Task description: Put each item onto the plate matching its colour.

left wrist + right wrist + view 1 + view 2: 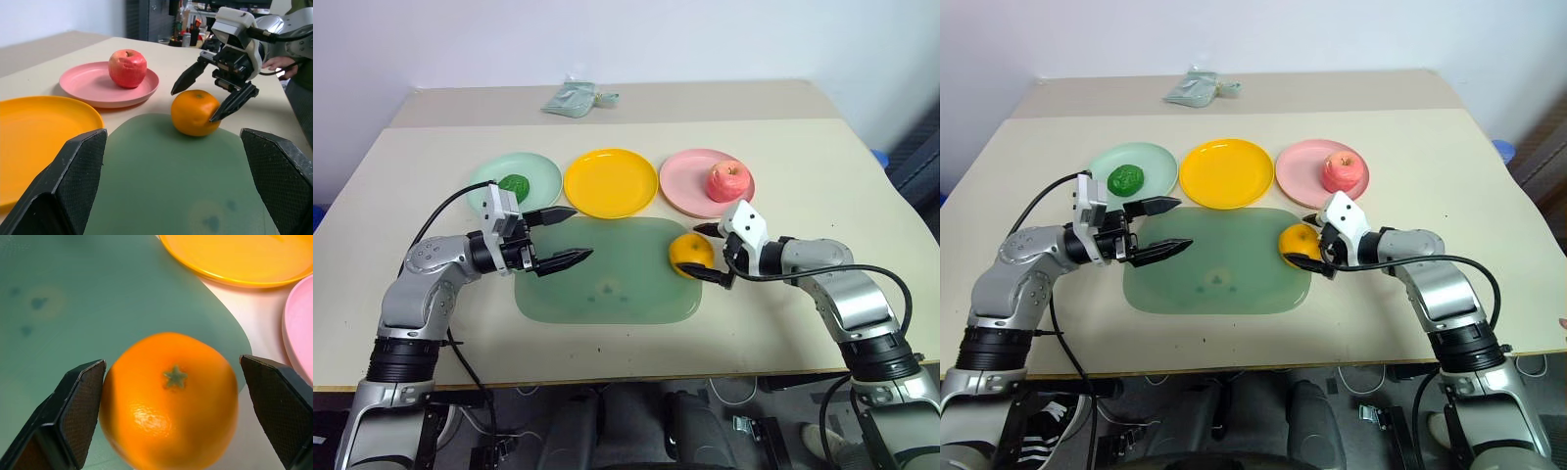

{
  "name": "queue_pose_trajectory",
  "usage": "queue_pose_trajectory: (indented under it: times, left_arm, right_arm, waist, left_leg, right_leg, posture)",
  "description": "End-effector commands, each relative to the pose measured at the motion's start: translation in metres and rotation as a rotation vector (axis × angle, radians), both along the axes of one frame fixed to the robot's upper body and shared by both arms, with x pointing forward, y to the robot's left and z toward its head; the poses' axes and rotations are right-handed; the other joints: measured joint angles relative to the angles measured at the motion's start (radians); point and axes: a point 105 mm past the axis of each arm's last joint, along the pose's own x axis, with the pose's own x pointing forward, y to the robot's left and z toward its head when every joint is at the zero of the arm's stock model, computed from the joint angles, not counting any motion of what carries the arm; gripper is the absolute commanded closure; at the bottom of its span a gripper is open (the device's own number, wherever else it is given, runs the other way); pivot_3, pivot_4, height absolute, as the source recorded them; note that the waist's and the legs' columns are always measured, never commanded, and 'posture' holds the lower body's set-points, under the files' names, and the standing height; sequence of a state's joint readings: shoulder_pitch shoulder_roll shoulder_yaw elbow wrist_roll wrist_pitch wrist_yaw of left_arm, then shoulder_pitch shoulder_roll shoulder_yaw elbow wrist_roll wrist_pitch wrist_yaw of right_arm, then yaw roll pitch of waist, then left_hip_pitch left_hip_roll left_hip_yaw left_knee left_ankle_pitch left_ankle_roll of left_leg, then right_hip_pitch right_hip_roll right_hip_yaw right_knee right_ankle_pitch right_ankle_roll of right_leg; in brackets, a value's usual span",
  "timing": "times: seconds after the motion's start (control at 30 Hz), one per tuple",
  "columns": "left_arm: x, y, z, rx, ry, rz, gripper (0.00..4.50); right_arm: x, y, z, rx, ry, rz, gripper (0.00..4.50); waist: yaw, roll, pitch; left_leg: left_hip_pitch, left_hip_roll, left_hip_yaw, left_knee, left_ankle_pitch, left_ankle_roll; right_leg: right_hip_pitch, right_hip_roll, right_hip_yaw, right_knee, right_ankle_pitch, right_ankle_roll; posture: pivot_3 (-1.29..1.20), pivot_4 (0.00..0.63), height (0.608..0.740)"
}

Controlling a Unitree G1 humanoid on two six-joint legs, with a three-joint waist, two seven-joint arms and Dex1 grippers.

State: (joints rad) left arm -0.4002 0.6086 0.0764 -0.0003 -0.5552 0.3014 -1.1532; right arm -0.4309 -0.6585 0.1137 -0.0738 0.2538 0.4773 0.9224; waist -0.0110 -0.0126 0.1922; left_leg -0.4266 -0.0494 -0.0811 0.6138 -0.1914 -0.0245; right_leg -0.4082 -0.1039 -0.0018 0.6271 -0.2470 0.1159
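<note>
1. At the right end of the green tray (pixel 607 279), the orange (pixel 690 255) sits between the spread fingers of the right gripper (pixel 713 254), which straddles the fruit without clamping it.
2. Over the tray's left side, the left gripper (pixel 570 235) hangs empty, jaws wide.
3. The dark green lump (pixel 515 184) lies on the mint green plate (pixel 533 166); the apple (pixel 728 181) on the pink plate (pixel 685 181).
4. The yellow plate (pixel 610 182) between them is bare.

Round orange fruit (pixel 168 399) with green star mark; pink-red apple (pixel 127 68); mint green (pixel 540 174), yellow (pixel 610 182), pink round plastic plates (pixel 685 181); beige counter (pixel 431 157).
</note>
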Motion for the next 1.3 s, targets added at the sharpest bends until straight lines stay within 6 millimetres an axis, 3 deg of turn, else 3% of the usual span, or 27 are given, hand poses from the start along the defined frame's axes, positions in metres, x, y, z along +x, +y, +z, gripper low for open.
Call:
queue_pose_trajectory:
  times: [0.03, 0.13, 0.23, 0.4, 0.53, 0.7, 0.8, 1.07, 1.3]
  left_arm:
    - [-0.002, 0.002, 0.011, -0.006, -0.041, 0.0, 0.0]
    - [-0.002, 0.002, 0.011, -0.005, -0.042, 0.0, 0.0]
    - [-0.002, 0.002, 0.011, -0.004, -0.044, 0.001, 0.0]
    - [-0.002, 0.002, 0.012, -0.005, -0.045, 0.003, 0.0]
    - [0.003, 0.005, 0.013, -0.007, -0.055, 0.044, 0.0]
    - [0.024, 0.014, 0.018, -0.004, -0.157, 0.197, 0.0]
    - [0.036, 0.015, 0.02, -0.052, -0.163, 0.289, 0.0]
    - [0.034, 0.01, 0.013, -0.069, -0.15, 0.325, 0.0]
    - [0.035, 0.015, 0.013, -0.073, -0.159, 0.366, 0.0]
  right_arm:
    - [-0.002, 0.0, 0.002, -0.004, -0.004, 0.01, 0.04]
    - [-0.002, 0.001, 0.0, 0.013, 0.018, 0.006, 0.04]
    - [-0.004, 0.001, -0.002, 0.01, 0.037, 0.012, 1.13]
    - [-0.002, 0.002, 0.001, 0.01, 0.013, 0.008, 1.21]
    - [0.001, 0.012, 0.026, 0.134, -0.019, 0.017, 1.21]
    - [0.017, 0.028, 0.062, 0.247, -0.101, 0.014, 1.21]
    - [0.042, 0.056, 0.077, 0.272, -0.191, -0.019, 1.21]
    - [0.092, 0.11, 0.074, 0.192, -0.311, -0.1, 1.21]
    - [0.114, 0.122, 0.062, 0.171, -0.314, -0.18, 1.21]
  waist:
    - [0.0, 0.0, 0.0]
    - [0.0, 0.0, 0.0]
    - [0.0, 0.0, 0.0]
    - [0.0, 0.0, 0.0]
    - [-0.002, 0.0, 0.0]
    - [-0.001, 0.0, 0.0]
    - [-0.003, 0.0, 0.0]
    - [-0.005, 0.0, 0.0]
    - [-0.008, 0.0, 0.0]
  left_leg:
    - [0.0, 0.0, 0.0, 0.0, 0.0, 0.0]
    - [0.0, 0.0, 0.0, 0.0, 0.0, 0.0]
    - [0.0, 0.0, 0.0, 0.0, 0.0, 0.0]
    - [0.0, 0.0, 0.0, 0.0, 0.0, 0.0]
    - [0.0, 0.0, 0.0, 0.0, 0.0, 0.0]
    - [0.0, 0.0, 0.0, 0.0, 0.0, 0.0]
    - [0.001, 0.0, 0.0, 0.001, 0.0, 0.0]
    - [0.0, -0.004, 0.0, -0.002, 0.001, -0.001]
    - [0.0, -0.004, -0.001, -0.002, 0.002, -0.003]
  right_leg:
    - [0.0, 0.0, 0.0, 0.0, 0.0, 0.0]
    - [0.0, 0.0, 0.0, 0.0, 0.0, 0.0]
    - [0.0, 0.0, 0.0, 0.0, 0.0, 0.0]
    - [0.0, 0.0, 0.0, 0.0, 0.0, 0.0]
    - [0.0, 0.0, 0.0, 0.0, 0.0, 0.0]
    - [-0.001, 0.001, 0.0, 0.002, 0.0, 0.0]
    - [-0.001, 0.001, 0.0, 0.002, 0.001, 0.0]
    - [-0.003, 0.002, 0.0, 0.004, 0.003, 0.004]
    - [-0.003, 0.002, 0.0, 0.004, 0.003, 0.004]
  posture:
    - [0.0, 0.15, 0.74]
    - [0.0, 0.15, 0.74]
    - [0.0, 0.15, 0.74]
    - [0.0, 0.15, 0.74]
    - [0.0, 0.15, 0.74]
    - [0.0, 0.15, 0.74]
    - [0.0, 0.15, 0.74]
    - [0.0, 0.15, 0.74]
    - [0.0, 0.15, 0.74]
